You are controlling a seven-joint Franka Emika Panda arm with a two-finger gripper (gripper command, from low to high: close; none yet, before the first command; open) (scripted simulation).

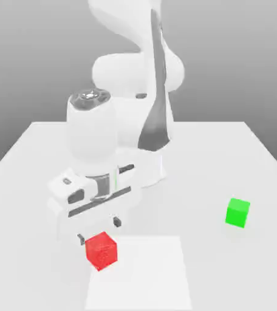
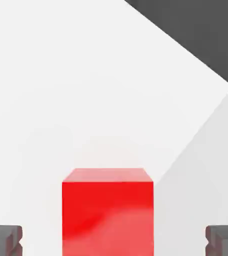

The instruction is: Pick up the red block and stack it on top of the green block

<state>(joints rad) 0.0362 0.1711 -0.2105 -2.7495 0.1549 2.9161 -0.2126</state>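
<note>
I have the red block (image 1: 101, 251) at the near part of the worktop (image 1: 229, 273), toward the exterior view's left. There it overlaps the corner of a pale rectangular patch (image 1: 144, 273), with one corner of the block pointing down toward the camera. I can't tell from here whether it sits perfectly flat.

My fingers (image 1: 117, 222) are released and spread wide, holding nothing. In the exterior view I see their dark tips just behind the red block, one on each side of its line. In the hand view the block lies between them, with a clear gap to each, and its edges run square to the pair. I can't judge exactly how high the tips are above the worktop.

Above the fingers I have the white hand (image 1: 95, 209), its wide body set at a slant across the exterior view, with a dark strip along it. The arm (image 1: 92, 133) rises from there, then bends back toward the far side of the worktop.

Farther out, over at the exterior view's right, the green block (image 1: 237, 213) rests on the worktop, well apart from the red one and from my fingers. It stands farther back than the red block, beyond the pale patch, with its top bare.
</note>
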